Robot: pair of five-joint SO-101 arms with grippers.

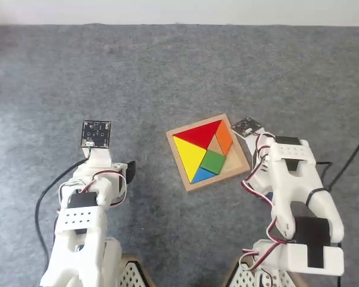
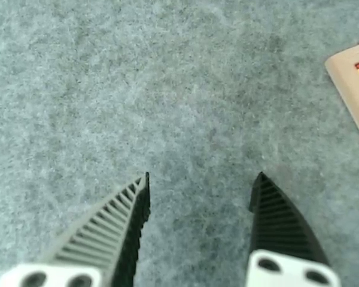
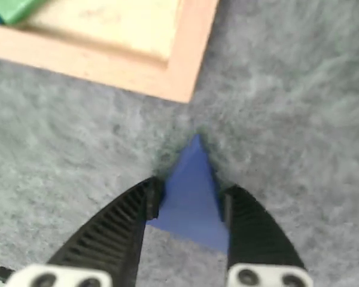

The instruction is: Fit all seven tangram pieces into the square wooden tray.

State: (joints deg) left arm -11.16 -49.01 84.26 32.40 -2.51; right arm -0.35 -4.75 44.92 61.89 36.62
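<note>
Progress: tray (image 1: 235, 162) sits turned on its corner near the middle of the table, on the grey mat (image 1: 167, 72). I count 5 coloured pieces seated: red triangle (image 1: 198, 134), yellow triangle (image 1: 188, 156), orange piece (image 1: 225, 140), green square (image 1: 213, 161), and seated blue piece (image 1: 202, 174). A tan triangle shape lies among red, orange and green; I cannot tell whether it is a 6th piece or bare wood. Bare wood runs along the tray side nearest the right arm (image 1: 290, 173). My read: mostly filled, at least 1 piece left to place.

Loose piece: blue triangle (image 3: 190, 206) lies flat on the mat just outside a tray corner, toward the table's right side. Its tip points at that corner without touching it. Solid blue, flat face, crisp straight edges, thin.

Right gripper (image 3: 192, 188): 1 finger sits against each slanted edge of the blue triangle, closed in to the piece's width. It looks pinched, with the piece down on the mat. Tray rim (image 3: 191, 42) is just beyond the tip.

Left gripper (image 2: 203, 176): fingers spread wide with nothing between them, over bare mat on the table's left side. One tray corner (image 2: 347, 78) shows off to the side, well apart.

Left for me: lift the blue triangle over the rim and turn it to suit the bare gap. I judge the fit tight.
</note>
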